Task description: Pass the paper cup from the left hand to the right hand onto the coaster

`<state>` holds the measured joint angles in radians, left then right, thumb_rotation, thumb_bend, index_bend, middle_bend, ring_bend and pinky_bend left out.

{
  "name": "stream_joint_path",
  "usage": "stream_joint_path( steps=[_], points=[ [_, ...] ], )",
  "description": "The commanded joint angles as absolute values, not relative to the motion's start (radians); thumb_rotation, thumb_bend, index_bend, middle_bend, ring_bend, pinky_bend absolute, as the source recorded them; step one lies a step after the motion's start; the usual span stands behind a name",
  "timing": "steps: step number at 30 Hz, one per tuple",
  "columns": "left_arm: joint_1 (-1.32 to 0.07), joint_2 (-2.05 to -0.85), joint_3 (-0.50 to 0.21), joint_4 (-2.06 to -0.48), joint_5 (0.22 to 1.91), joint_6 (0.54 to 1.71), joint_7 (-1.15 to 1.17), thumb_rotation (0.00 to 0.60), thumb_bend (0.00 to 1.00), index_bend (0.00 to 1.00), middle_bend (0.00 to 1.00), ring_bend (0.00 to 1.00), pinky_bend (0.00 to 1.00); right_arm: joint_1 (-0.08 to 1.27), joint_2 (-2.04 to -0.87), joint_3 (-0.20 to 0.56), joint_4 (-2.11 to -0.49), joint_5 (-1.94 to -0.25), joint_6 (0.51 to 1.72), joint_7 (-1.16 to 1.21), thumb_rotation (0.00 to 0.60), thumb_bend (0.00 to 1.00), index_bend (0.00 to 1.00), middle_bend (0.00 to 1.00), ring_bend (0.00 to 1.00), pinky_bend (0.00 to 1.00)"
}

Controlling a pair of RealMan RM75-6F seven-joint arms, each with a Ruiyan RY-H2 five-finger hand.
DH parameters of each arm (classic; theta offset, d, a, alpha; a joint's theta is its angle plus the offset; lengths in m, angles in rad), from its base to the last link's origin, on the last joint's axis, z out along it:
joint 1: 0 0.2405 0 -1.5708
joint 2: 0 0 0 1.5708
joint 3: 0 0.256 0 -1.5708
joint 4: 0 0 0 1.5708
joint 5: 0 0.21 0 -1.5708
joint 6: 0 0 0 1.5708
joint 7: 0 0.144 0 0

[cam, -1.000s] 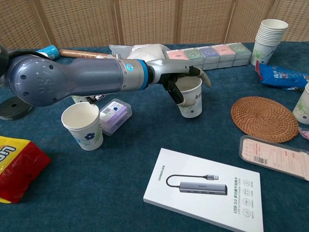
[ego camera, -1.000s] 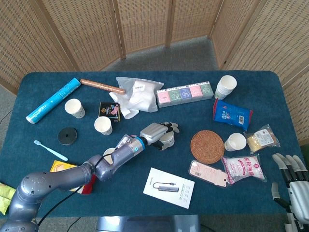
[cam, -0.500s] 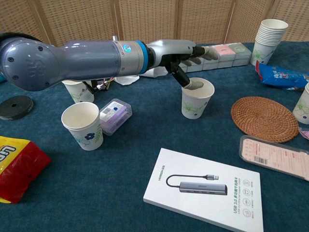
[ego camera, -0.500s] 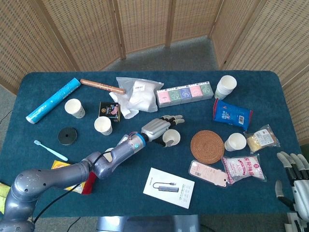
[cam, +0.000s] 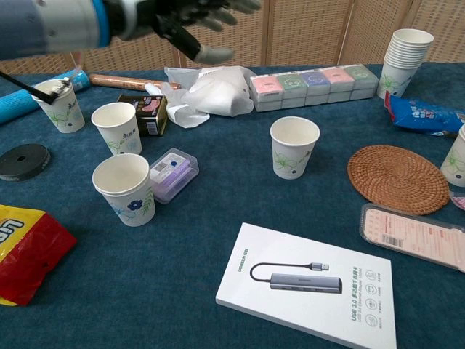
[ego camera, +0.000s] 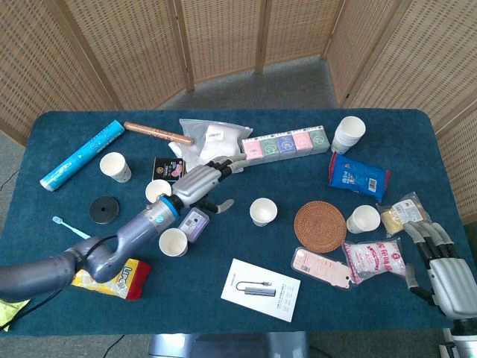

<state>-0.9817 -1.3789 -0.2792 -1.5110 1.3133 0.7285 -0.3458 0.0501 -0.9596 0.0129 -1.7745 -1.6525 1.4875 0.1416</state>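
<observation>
The paper cup (ego camera: 262, 211) (cam: 294, 147) stands upright on the blue table, by itself, a short way left of the round woven coaster (ego camera: 320, 226) (cam: 398, 179). My left hand (ego camera: 203, 179) (cam: 190, 16) hovers up and to the left of the cup, fingers spread and holding nothing. In the chest view it is high above the table near the top edge. My right hand (ego camera: 440, 270) shows only in the head view, at the table's bottom right corner. It is empty with its fingers apart, well right of the coaster.
Other paper cups (ego camera: 173, 242) (cam: 122, 188) stand at the left, one cup (ego camera: 363, 218) just right of the coaster, and a cup stack (ego camera: 348, 134) at the back right. A white adapter box (ego camera: 261, 289) lies in front of the cup. Snack packets (ego camera: 376, 259) lie beside the coaster.
My left hand has let go of the paper cup and drawn back to the left and upward. The cup now stands alone. My right hand has crept a little further into view.
</observation>
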Motion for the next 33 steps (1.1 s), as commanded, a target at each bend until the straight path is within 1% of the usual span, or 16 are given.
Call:
stream_joint_path(
  steps=[1, 4, 6, 9, 13, 19, 23, 29, 33],
  points=[
    [-0.84, -1.142, -0.236, -1.733, 1.291, 0.814, -0.322, 0.545, 0.47, 0.0, 0.0, 0.0, 0.0, 0.106, -0.97, 0.032, -1.784, -1.642, 1.419, 0.134, 0.6, 0.61, 0.0, 0.0, 0.0, 0.0],
    [-0.758, -1.004, -0.21, -1.849, 1.292, 0.862, -0.334, 0.543, 0.47, 0.0, 0.0, 0.0, 0.0, 0.15, -0.99, 0.049, -1.791, -1.628, 1.365, 0.108, 0.6, 0.53, 0.0, 0.0, 0.0, 0.0],
    [-0.695, -0.921, -0.18, -1.911, 1.313, 0.905, -0.34, 0.543, 0.47, 0.0, 0.0, 0.0, 0.0, 0.178, -1.011, 0.063, -1.797, -1.615, 1.334, 0.087, 0.6, 0.49, 0.0, 0.0, 0.0, 0.0],
    [-0.606, -0.819, -0.129, -1.973, 1.358, 0.968, -0.335, 0.542, 0.47, 0.0, 0.0, 0.0, 0.0, 0.22, -1.037, 0.081, -1.816, -1.597, 1.287, 0.054, 0.6, 0.47, 0.0, 0.0, 0.0, 0.0],
    [-0.498, -0.737, -0.066, -2.006, 1.412, 1.059, -0.314, 0.548, 0.47, 0.0, 0.0, 0.0, 0.0, 0.284, -1.066, 0.109, -1.853, -1.56, 1.212, 0.014, 0.6, 0.46, 0.0, 0.0, 0.0, 0.0],
    [-0.405, -0.668, -0.029, -2.003, 1.462, 1.146, -0.368, 0.545, 0.47, 0.0, 0.0, 0.0, 0.0, 0.377, -1.133, 0.15, -1.889, -1.473, 1.107, -0.117, 0.6, 0.45, 0.0, 0.0, 0.0, 0.0],
    [-0.377, -0.635, -0.033, -1.99, 1.477, 1.185, -0.413, 0.548, 0.47, 0.0, 0.0, 0.0, 0.0, 0.449, -1.188, 0.181, -1.889, -1.383, 1.031, -0.208, 0.6, 0.45, 0.0, 0.0, 0.0, 0.0],
    [-0.357, -0.623, -0.032, -1.963, 1.504, 1.2, -0.456, 0.551, 0.47, 0.0, 0.0, 0.0, 0.0, 0.555, -1.27, 0.218, -1.871, -1.238, 0.946, -0.342, 0.6, 0.45, 0.0, 0.0, 0.0, 0.0],
    [-0.351, -0.624, -0.032, -1.946, 1.507, 1.194, -0.47, 0.547, 0.47, 0.0, 0.0, 0.0, 0.0, 0.607, -1.315, 0.233, -1.856, -1.16, 0.933, -0.406, 0.6, 0.46, 0.0, 0.0, 0.0, 0.0]
  ],
)
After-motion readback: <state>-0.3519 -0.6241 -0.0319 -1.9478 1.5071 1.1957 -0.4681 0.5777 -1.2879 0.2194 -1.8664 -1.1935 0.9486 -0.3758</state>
